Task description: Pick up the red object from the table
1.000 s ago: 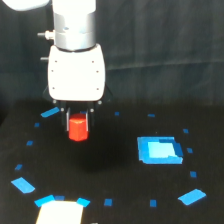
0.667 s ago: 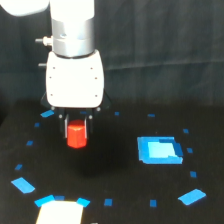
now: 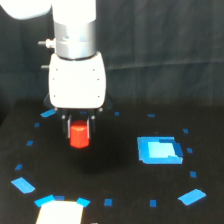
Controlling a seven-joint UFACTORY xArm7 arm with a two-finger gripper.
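The white-housed gripper (image 3: 79,131) hangs over the flat black matte table (image 3: 115,190), its dark fingers clamped on the small stubby red-orange cylinder (image 3: 79,136), well apart from the bright blue rectangle (image 3: 159,150) toward the exterior view's right.

A black matte desk (image 3: 120,190) is seen, dotted with small blue tape marks (image 3: 22,185). A larger bright blue rectangle (image 3: 159,150) lies toward the exterior view's right, and a pale patch (image 3: 59,214) at the near edge.
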